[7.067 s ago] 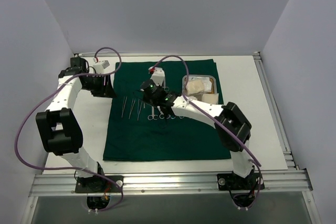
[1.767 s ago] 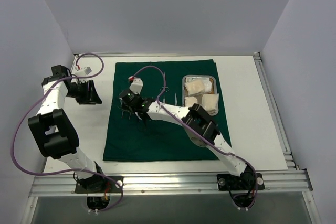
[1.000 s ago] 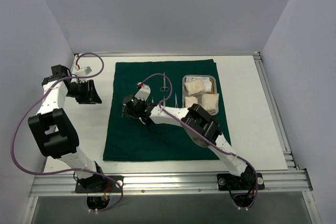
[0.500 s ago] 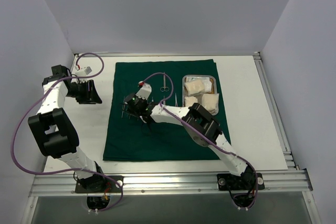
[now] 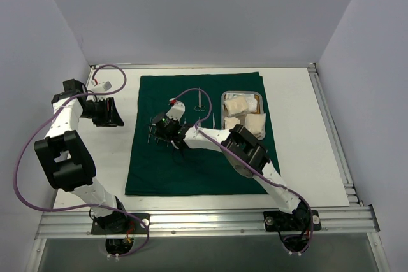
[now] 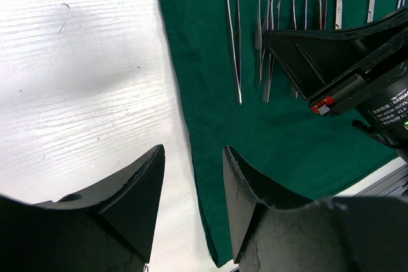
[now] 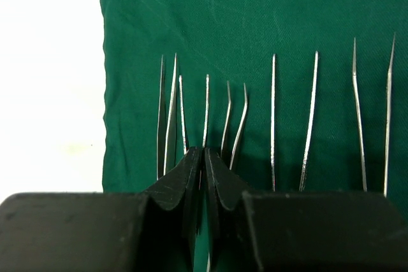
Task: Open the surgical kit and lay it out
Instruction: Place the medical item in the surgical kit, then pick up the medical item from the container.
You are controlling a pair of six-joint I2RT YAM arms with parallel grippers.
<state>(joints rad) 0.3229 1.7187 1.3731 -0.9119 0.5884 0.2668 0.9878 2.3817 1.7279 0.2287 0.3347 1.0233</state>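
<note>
Pale walls enclose a white table. The green cloth lies flat on it, with the steel tray at its far right. The right gripper pinches one forceps in the row, while the left gripper gapes empty at the cloth's left edge.

Both arms on show, left arm and right arm: white shells, chunky black joints, purple cables looping alongside, a green light, matte black fingers.
</note>
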